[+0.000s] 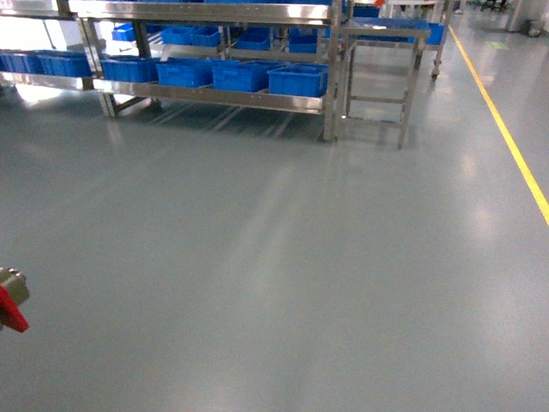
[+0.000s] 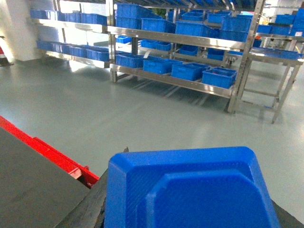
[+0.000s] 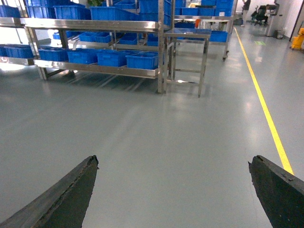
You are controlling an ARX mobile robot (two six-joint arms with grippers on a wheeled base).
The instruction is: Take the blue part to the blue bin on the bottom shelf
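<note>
The blue part, a chunky blue plastic block with bevelled corners, fills the bottom of the left wrist view, and my left gripper is shut on it. A dark finger shows at the part's left side. My right gripper is open above bare floor with nothing between its fingers. The bottom shelf lies far ahead across the floor and carries a row of blue bins. It also shows in both wrist views, as bottom shelf and bottom shelf. Neither gripper appears in the head view.
A steel-topped table stands just right of the rack. A yellow floor line runs along the right. Grey floor stretches between me and the rack. A red edge and a dark panel sit left of my left gripper.
</note>
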